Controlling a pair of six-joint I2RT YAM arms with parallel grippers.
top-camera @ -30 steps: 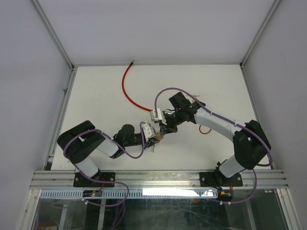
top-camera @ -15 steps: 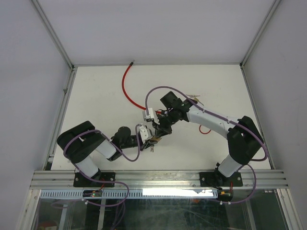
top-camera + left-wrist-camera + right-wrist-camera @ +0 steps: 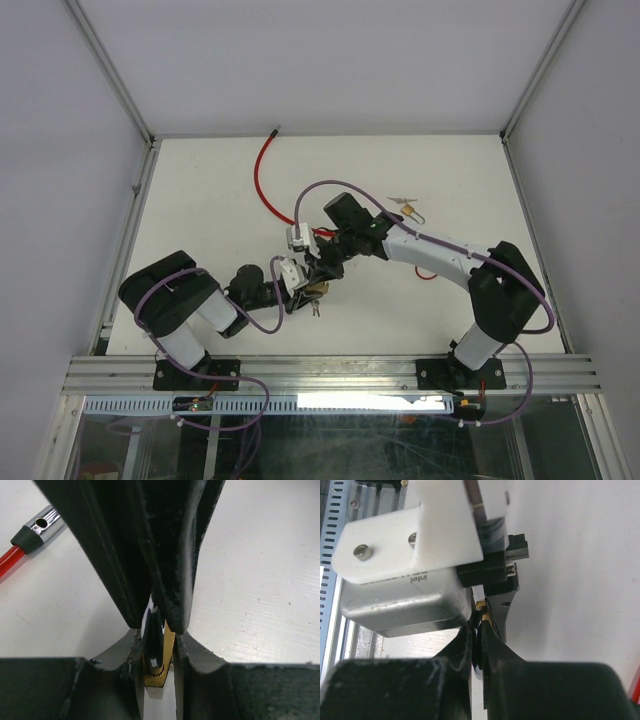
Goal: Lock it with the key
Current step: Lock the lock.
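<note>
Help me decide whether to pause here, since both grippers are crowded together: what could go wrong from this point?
1. The left gripper holds the brass padlock in a narrow pinch; turning the key may twist it loose.
2. The right gripper sits right beside the left arm's camera housing; a wrist roll may bump it.
3. The key is nearly hidden between the right fingers, so misalignment would be hard to spot.

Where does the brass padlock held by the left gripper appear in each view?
Top external: padlock just below centre, between the arms.
Left wrist: bottom centre, inside the left gripper.
Right wrist: brass sliver at centre, beyond the fingertips.
Shared landmark: red cable, upper left in top and left wrist views.
</note>
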